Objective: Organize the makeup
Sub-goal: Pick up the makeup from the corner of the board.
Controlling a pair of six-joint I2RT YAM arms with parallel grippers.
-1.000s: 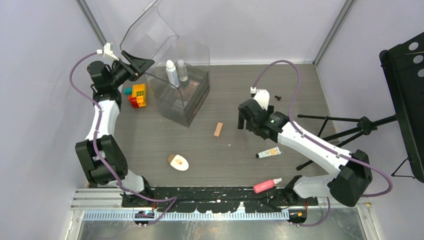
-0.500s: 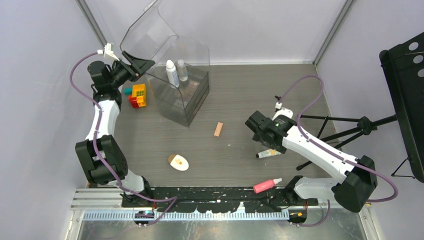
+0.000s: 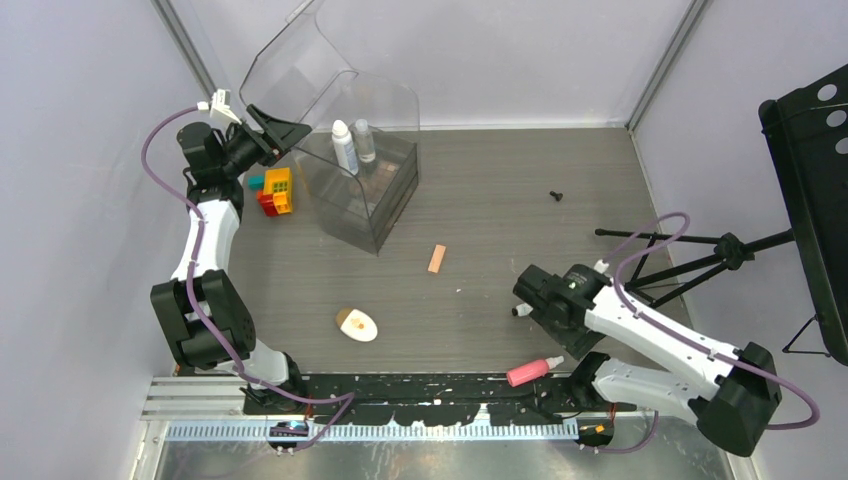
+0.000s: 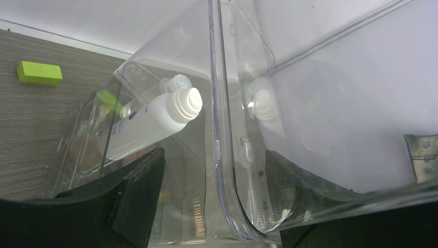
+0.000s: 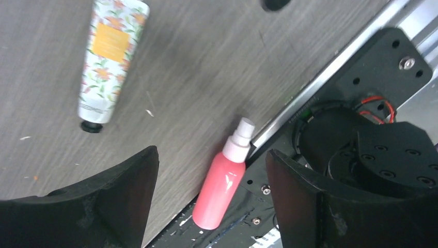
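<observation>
The right gripper [image 5: 209, 160] hangs over the near right of the table [image 3: 500, 170], its fingers spread wide and holding nothing. The pink bottle [image 5: 222, 181] lies flat below the gap between them, beside the black rail [image 5: 330, 57] at the near edge. The tube [image 5: 111, 57] lies flat just past the left finger, black cap end toward it.

At far left, the left gripper [image 4: 214, 152] has a finger on either side of the lid [image 4: 310, 77] edge. Whether they pinch it I cannot tell. Beyond them a white bottle [image 4: 155, 121] and a clear bottle [image 4: 175, 82] stand side by side in the case [image 3: 365, 200]. Bricks [image 3: 272, 190] sit left of the case. A sponge [image 3: 437, 258] and the compact [image 3: 358, 324] lie mid-table, well apart from both grippers.
</observation>
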